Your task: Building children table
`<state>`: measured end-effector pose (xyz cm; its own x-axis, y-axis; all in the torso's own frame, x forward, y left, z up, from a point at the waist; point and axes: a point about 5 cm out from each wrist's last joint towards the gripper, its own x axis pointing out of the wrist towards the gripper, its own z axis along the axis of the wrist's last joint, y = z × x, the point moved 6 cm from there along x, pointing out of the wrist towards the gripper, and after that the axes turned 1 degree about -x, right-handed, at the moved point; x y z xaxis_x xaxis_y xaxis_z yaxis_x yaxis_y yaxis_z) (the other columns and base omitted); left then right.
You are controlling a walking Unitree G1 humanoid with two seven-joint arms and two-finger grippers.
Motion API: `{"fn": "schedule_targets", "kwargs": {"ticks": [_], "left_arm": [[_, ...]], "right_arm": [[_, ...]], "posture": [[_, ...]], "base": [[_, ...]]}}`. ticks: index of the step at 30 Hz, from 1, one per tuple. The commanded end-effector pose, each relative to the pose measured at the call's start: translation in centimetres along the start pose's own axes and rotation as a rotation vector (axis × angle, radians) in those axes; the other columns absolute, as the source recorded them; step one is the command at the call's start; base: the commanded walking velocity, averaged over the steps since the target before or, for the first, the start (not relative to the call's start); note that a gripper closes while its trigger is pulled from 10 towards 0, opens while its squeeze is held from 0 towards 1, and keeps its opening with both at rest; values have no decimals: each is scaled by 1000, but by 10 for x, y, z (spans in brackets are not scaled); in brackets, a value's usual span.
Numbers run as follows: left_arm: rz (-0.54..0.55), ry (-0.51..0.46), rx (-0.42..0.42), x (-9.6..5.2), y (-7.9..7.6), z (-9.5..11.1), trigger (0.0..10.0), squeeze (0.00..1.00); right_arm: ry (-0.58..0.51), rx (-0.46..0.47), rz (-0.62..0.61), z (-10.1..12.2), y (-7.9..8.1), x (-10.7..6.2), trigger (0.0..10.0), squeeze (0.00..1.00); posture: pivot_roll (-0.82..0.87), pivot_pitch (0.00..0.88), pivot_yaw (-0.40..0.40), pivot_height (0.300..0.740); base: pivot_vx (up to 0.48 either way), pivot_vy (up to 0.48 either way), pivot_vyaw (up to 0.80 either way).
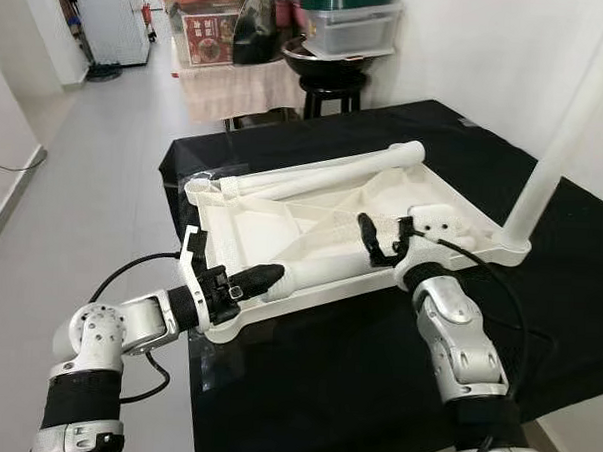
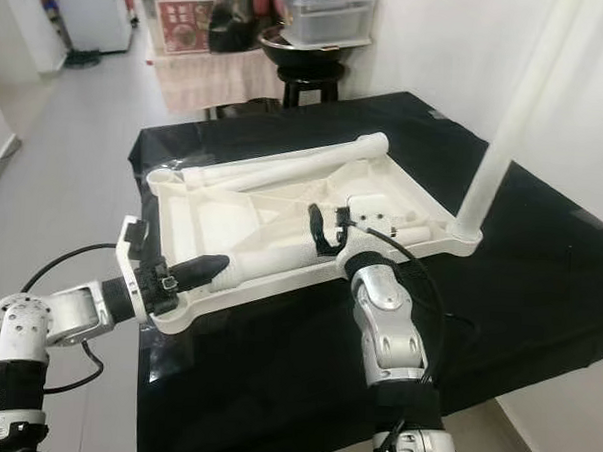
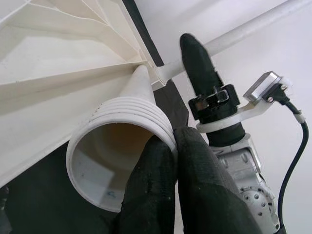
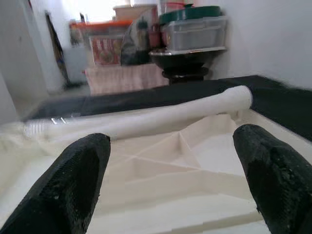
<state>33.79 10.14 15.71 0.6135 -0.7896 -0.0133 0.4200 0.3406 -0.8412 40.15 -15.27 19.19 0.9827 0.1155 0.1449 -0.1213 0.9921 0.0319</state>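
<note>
**Upturned table top, one leg in the left gripper's grip**

On the black-covered table (image 1: 305, 376) the white table top (image 1: 282, 220) lies underside up, its ribs showing. One leg (image 1: 561, 127) stands upright in the near right corner socket; a second leg (image 1: 334, 172) lies along the far rim. The left gripper (image 1: 244, 281) has its fingers (image 3: 195, 195) closed on the threaded end of a third leg (image 1: 325, 267) lying along the near edge. The right gripper (image 1: 381, 240) hovers over that leg with fingers (image 4: 78, 180) spread wide, holding nothing. Beyond stand a black stool (image 1: 332, 92), storage boxes (image 1: 345, 28) and a cloth-draped stand (image 1: 232, 88). A red label there is unreadable.
</note>
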Motion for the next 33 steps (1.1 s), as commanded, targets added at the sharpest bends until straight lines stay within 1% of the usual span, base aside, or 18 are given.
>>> {"fn": "schedule_targets", "kwargs": {"ticks": [1,4,5,6,8,9,10,12,15,18,19,21,23,24,25,26,29,33], "left_arm": [[13,-47,33,-12,-1,12,0,0],[-7,-80,63,-21,-8,22,0,0],[-15,-86,68,-23,-11,23,0,0],[-15,-86,68,-23,-11,23,0,0],[-36,-102,75,-26,-16,26,0,0],[-36,-102,75,-26,-16,26,0,0],[-49,-105,80,-27,-19,26,0,0],[-87,-114,85,-29,-27,25,0,0],[-96,-116,86,-29,-28,24,0,0],[-191,-155,102,-35,-48,31,0,0],[-191,-155,102,-35,-48,31,0,0],[-218,-172,113,-37,-54,34,0,0],[-243,-207,129,-42,-61,43,0,0],[-243,-207,129,-42,-61,43,0,0],[-252,-223,131,-43,-63,47,0,0],[-301,-231,136,-45,-72,50,0,0],[-324,-221,142,-44,-77,47,0,0],[-411,-169,149,-39,-92,30,0,0]], "right_arm": [[-89,222,44,26,6,2,10000,0],[-210,561,175,58,12,-6,10000,0],[-233,615,212,65,14,-9,10000,0],[-233,615,212,65,14,-9,10000,0],[-272,702,342,78,24,-20,10000,0],[-272,702,342,78,24,-20,10000,0],[-270,734,399,81,29,-28,10000,0],[-203,760,458,71,39,-40,10000,0],[-176,760,467,66,42,-44,10000,0],[6,751,450,30,50,-60,10000,0],[6,751,450,30,50,-60,10000,0],[32,769,463,26,50,-68,10000,0],[45,808,527,29,53,-81,10000,0],[45,808,527,29,53,-81,10000,0],[52,815,563,31,55,-87,10000,0],[72,815,627,32,64,-94,10000,0],[67,827,637,33,67,-93,10000,0],[39,870,675,40,83,-81,10000,0]], "posture": [[-54,0,47,740],[-51,0,45,740],[-51,0,45,740],[-51,0,45,740],[-52,0,44,740],[-52,0,44,740],[-50,0,40,740],[-53,0,32,740],[-53,0,31,740],[-52,0,21,740],[-52,0,21,740],[-52,0,18,740],[-57,0,19,740],[-57,0,19,740],[-59,0,20,740],[-59,0,21,740],[-58,0,25,740],[-53,0,28,740]], "base": [[0,0,0],[0,0,0],[0,0,0],[0,0,0],[0,0,0],[0,0,0],[0,0,0],[0,0,0],[0,0,0],[0,0,0],[0,0,0],[0,0,0],[0,0,0],[0,0,0],[0,0,0],[0,0,0],[0,0,0],[0,0,0]]}}
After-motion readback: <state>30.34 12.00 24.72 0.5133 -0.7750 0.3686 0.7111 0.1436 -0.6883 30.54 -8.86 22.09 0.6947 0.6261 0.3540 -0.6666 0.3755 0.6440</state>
